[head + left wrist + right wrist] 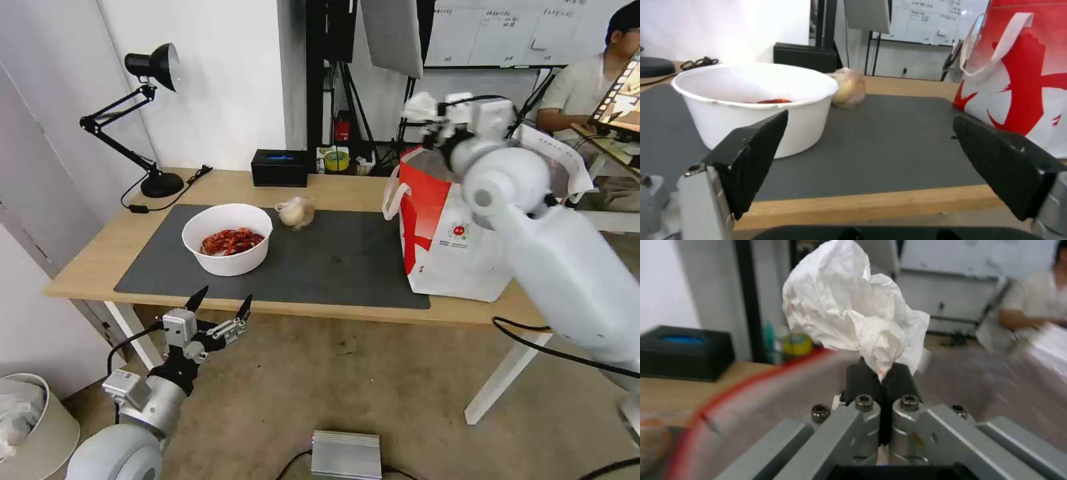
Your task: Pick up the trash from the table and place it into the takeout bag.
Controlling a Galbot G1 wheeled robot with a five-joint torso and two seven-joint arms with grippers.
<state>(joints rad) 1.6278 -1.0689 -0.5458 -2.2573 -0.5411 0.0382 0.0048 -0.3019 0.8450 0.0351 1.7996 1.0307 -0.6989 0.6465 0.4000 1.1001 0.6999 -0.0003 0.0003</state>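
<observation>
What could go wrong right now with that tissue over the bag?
The right end effector pinches only a corner of the crumpled tissue above the takeout bag; it may cling to the fingers or drift outside. The bag's soft rim could also snag the arm.

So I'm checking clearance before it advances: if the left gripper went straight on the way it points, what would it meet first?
Probably the table edge, if it runs level. Higher, the open left gripper would cross bare mat between the bowl and takeout bag; depth is unclear.

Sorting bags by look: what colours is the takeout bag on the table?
The takeout bag is white with bold red patches and a small red logo; the head view shows it best.
</observation>
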